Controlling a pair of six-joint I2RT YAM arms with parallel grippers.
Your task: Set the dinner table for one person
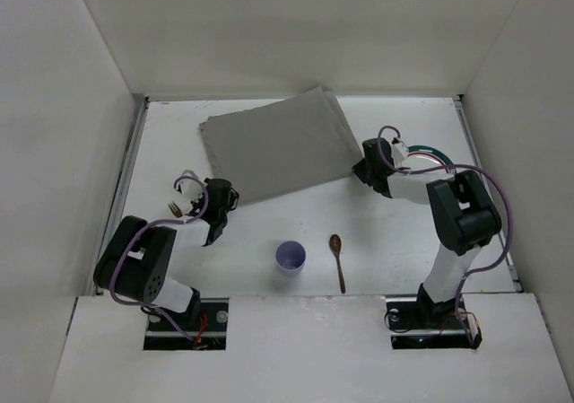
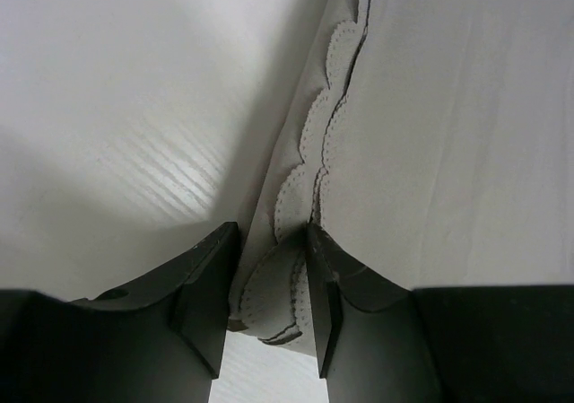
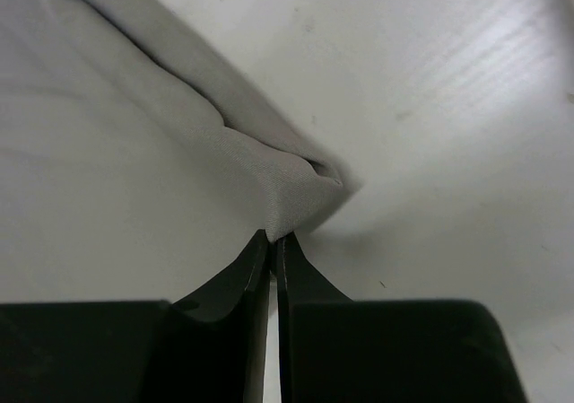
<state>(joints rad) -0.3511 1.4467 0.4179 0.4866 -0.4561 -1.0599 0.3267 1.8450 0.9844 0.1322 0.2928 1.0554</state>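
Note:
The grey cloth mat (image 1: pixel 278 147) lies skewed on the white dinner table (image 1: pixel 395 250), towards the back. My left gripper (image 1: pixel 224 197) is at the mat's near left corner. In the left wrist view its jaws (image 2: pixel 273 241) stand open, with the mat's scalloped stitched corner (image 2: pixel 278 286) between them. My right gripper (image 1: pixel 363 171) is at the mat's near right corner. In the right wrist view it (image 3: pixel 273 237) is shut on a bunched fold of the mat (image 3: pixel 287 188), pulled up a little off the table.
A small lilac cup (image 1: pixel 290 257) stands upright near the front middle. A wooden spoon (image 1: pixel 337 259) lies just right of it, bowl pointing away. Metal rails (image 1: pixel 126 188) run along both side edges, and white walls enclose the table.

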